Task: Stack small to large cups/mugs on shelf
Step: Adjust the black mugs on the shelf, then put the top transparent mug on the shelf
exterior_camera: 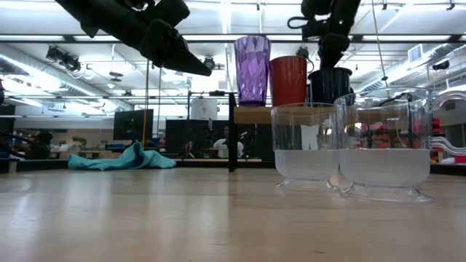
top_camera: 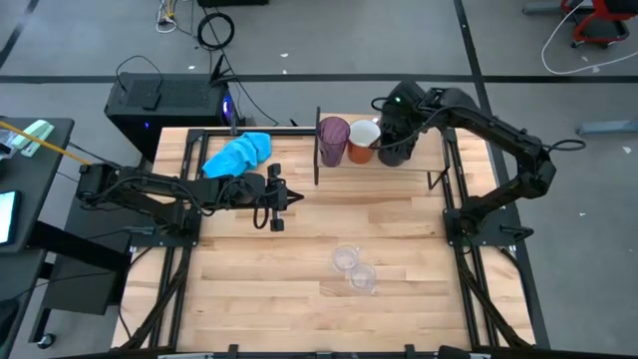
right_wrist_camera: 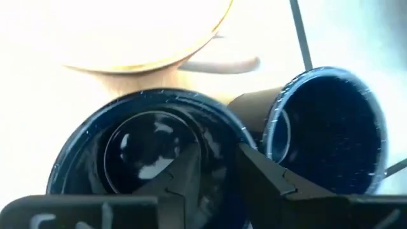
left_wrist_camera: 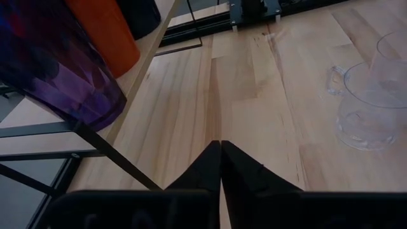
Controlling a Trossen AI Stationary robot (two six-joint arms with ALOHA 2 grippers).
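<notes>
The shelf (top_camera: 389, 160) at upper centre carries the purple tumbler (top_camera: 333, 141), the orange mug (top_camera: 363, 141) and black mugs (right_wrist_camera: 146, 152), all empty. The right gripper (right_wrist_camera: 219, 166) reaches into one black mug, fingers slightly apart around its rim. The left gripper (left_wrist_camera: 220, 166), fingers together, hovers mid-table. Two empty clear cups (top_camera: 352, 267) stand lower centre; a blue cloth (top_camera: 237, 153) lies upper left.

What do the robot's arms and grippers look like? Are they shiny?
Both arms are dark, made of chunky jointed segments with thin black cables looped alongside. The left gripper ends in two pointed black fingers. The right gripper has similar angular dark fingers. They look matte rather than shiny.
</notes>
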